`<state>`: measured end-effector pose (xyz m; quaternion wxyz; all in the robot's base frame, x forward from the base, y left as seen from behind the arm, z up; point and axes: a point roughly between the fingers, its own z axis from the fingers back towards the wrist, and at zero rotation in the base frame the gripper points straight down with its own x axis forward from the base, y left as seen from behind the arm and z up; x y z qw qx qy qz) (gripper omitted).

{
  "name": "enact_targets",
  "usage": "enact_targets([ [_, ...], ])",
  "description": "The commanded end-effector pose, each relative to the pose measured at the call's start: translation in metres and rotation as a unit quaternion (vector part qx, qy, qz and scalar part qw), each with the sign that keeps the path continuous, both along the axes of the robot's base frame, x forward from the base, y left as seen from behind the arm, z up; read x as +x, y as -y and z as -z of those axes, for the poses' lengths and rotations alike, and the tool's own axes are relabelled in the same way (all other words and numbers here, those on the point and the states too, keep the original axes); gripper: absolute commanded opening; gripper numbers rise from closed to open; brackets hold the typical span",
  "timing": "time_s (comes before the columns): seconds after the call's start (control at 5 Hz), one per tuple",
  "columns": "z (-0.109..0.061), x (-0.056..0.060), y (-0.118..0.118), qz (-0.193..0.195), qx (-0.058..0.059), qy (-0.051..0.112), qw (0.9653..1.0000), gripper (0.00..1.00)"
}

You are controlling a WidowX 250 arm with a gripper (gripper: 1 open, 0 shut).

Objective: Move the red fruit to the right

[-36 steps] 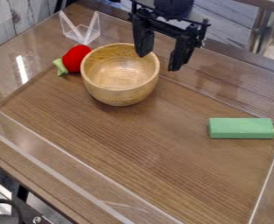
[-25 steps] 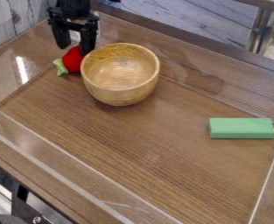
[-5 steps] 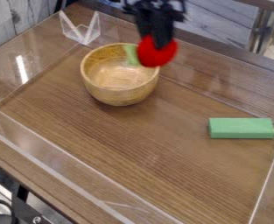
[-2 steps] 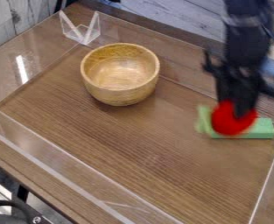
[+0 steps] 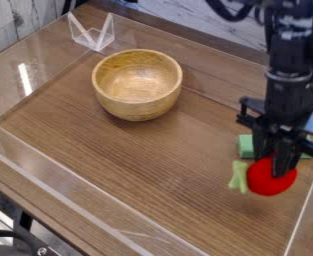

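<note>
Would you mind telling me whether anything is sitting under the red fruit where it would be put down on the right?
No. The gripper holds the red fruit low over the right side, and the green block lies behind it.

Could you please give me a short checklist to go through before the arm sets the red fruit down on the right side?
1. Fruit held: the red fruit sits between the fingers of the gripper: ok.
2. Fruit on the right: it is well right of the wooden bowl: ok.
3. Drop spot free: the green block lies right behind the fruit, partly hidden; no overlap: ok.
4. Fruit resting on the table: cannot tell.
5. Bowl clear of the arm: ok.
</note>
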<state>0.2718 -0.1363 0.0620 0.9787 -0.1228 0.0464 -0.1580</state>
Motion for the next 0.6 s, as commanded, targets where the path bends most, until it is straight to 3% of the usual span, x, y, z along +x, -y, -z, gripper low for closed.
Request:
enact_targets([
  [0.0, -0.0056, 0.0032, 0.0016, 0.0, 0.0, 0.015, 0.9999, 0.0],
  [0.2, -0.0034, 0.0038, -0.0003, 0.001, 0.009, 0.013, 0.9999, 1.0],
  [0.4, -0.0029, 0.0037, -0.0018, 0.001, 0.017, 0.013, 0.9998, 1.0],
])
